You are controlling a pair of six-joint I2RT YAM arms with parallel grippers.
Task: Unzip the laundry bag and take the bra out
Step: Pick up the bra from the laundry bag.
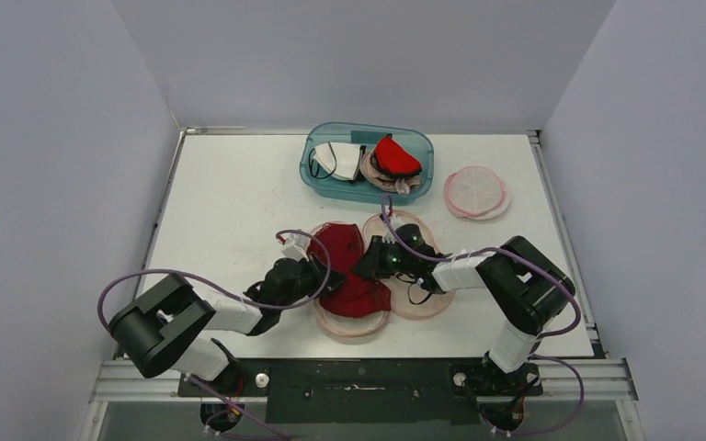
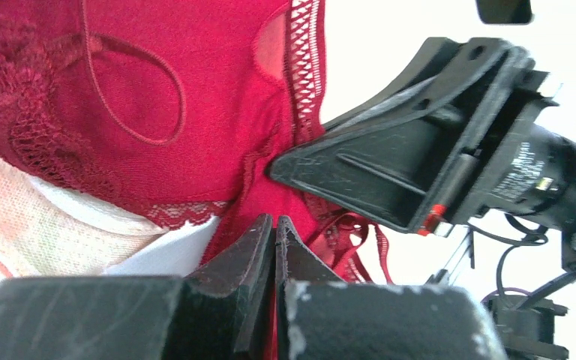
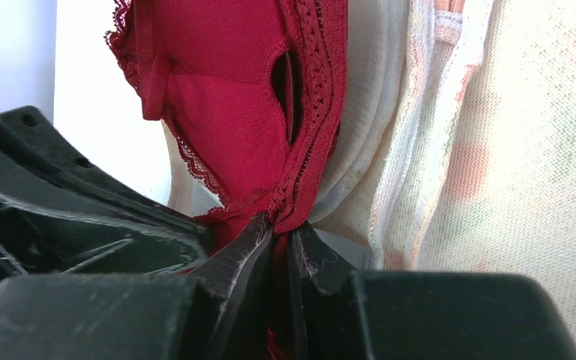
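L fingers & R fingers pinch lacy red bra, prob. atop round mesh bag.

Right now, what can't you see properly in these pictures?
- Top view: the zip; the bra and both arms lie over the laundry bag.
- Left wrist view: how much cloth the shut left gripper pinches; its own fingers cover the spot.
- Right wrist view: most of the bra, cut off by the top edge; the right gripper is shut on its lace.
- Top view: what lies deepest in the blue tub; clothes cover it.
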